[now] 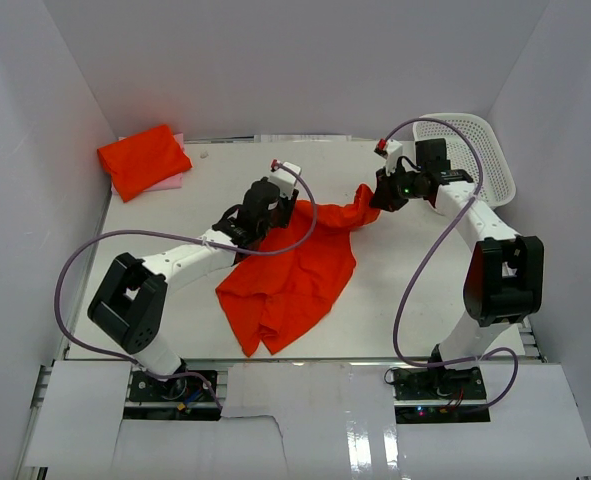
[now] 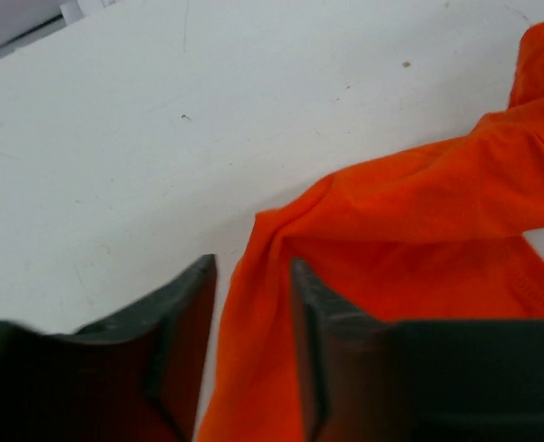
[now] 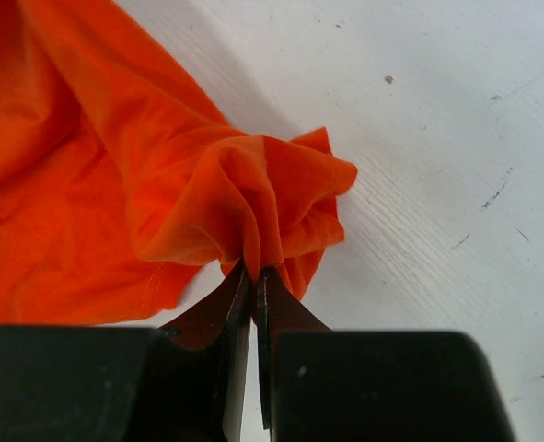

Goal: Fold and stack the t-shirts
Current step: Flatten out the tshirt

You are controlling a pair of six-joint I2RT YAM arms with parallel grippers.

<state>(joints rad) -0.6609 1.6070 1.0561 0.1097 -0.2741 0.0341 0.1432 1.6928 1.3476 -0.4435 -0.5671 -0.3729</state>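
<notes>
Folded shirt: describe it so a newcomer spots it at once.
On the white table, look to the far left corner. A folded orange shirt lies there on a pink layer. Unlike the crumpled orange shirt mid-table, it is a neat block, held by nothing.

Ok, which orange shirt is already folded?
The far-left corner shirt, a compact block on something pink. The other shirt lies crumpled and spread mid-table.

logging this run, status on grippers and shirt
Right gripper shut on orange t-shirt corner. Left gripper open astride its edge. Folded shirt far left, nothing blocking.
</notes>
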